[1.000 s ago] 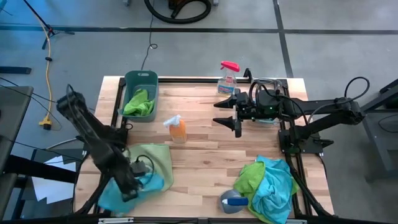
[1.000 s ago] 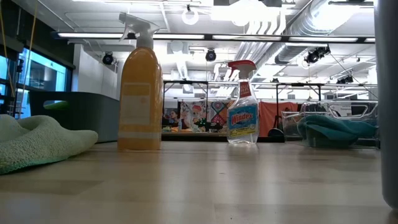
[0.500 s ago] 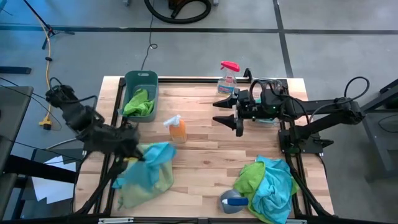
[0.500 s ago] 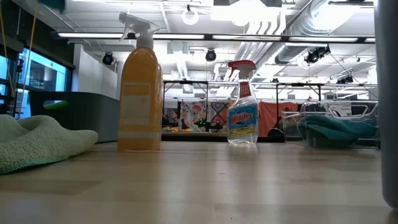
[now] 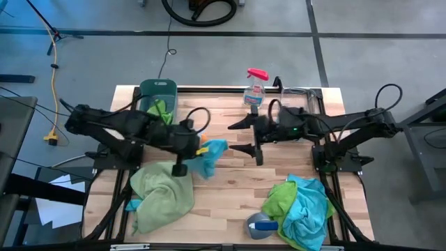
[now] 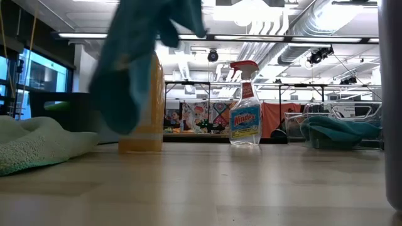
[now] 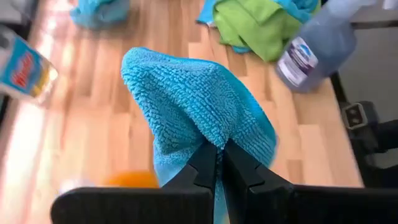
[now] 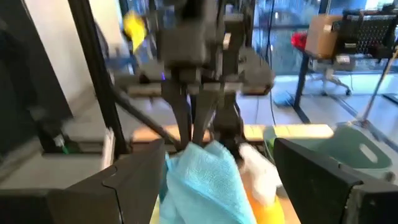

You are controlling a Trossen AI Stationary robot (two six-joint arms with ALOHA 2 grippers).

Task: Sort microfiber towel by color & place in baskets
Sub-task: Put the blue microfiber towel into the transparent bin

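Left claw (image 5: pixel 197 150) clamped on blue towel (image 5: pixel 211 155), held above mid-bench beside the orange bottle (image 5: pixel 201 137). Faced right claw (image 5: pixel 245 137), spread wide, empty, just opposite; handover probably.

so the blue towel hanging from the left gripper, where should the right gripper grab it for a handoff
Probably the loose free end of the blue towel, which hangs toward the open right gripper. The left gripper pinches one bunched fold, so the rest drapes free. Come in level from the right arm's side, below that pinch.
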